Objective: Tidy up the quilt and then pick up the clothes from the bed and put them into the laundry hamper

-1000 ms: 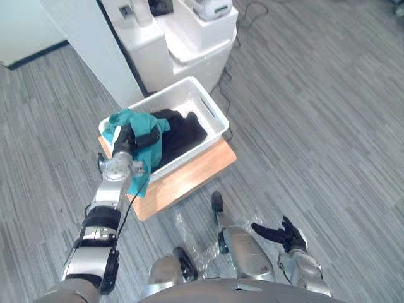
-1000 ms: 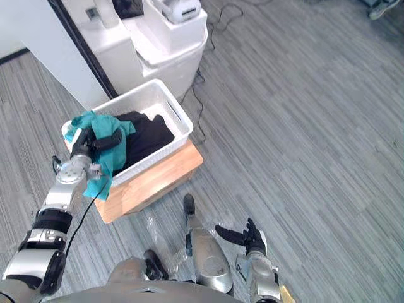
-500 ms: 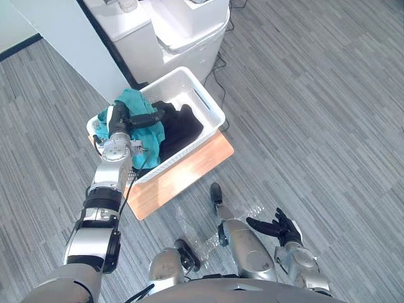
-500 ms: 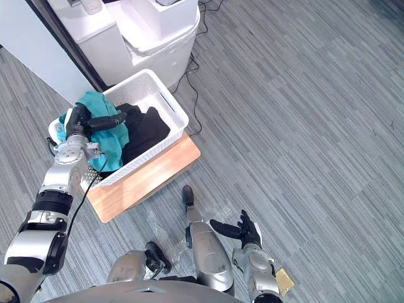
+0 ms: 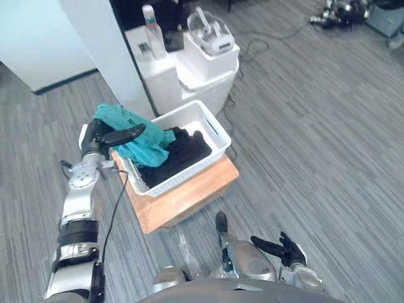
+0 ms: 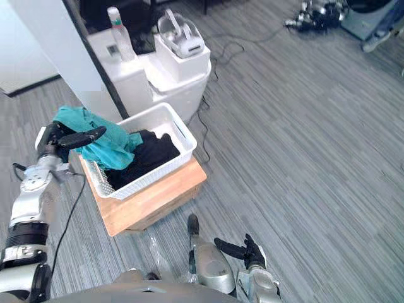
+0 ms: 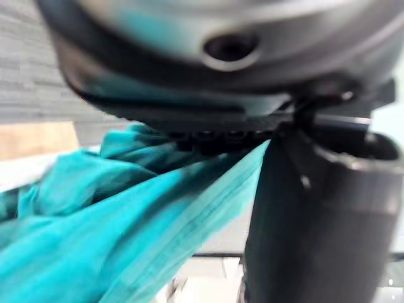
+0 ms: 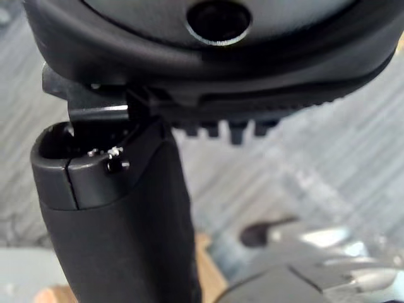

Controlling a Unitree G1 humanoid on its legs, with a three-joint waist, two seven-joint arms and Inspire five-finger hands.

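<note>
The left hand [image 5: 100, 136] has straightened its fingers at the white slatted plastic hamper [image 5: 218, 134], the teal garment [image 5: 142, 146] still clinging to the hand and draped over the rim; not yet delivered, I'd judge. The right hand [image 5: 282, 245] hangs spread, well away.

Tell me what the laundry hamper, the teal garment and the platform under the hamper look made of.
The laundry hamper looks like white moulded plastic: perforated walls. The teal garment: soft matte cloth, draping in folds. The platform: probably wood, pale grain showing.
</note>
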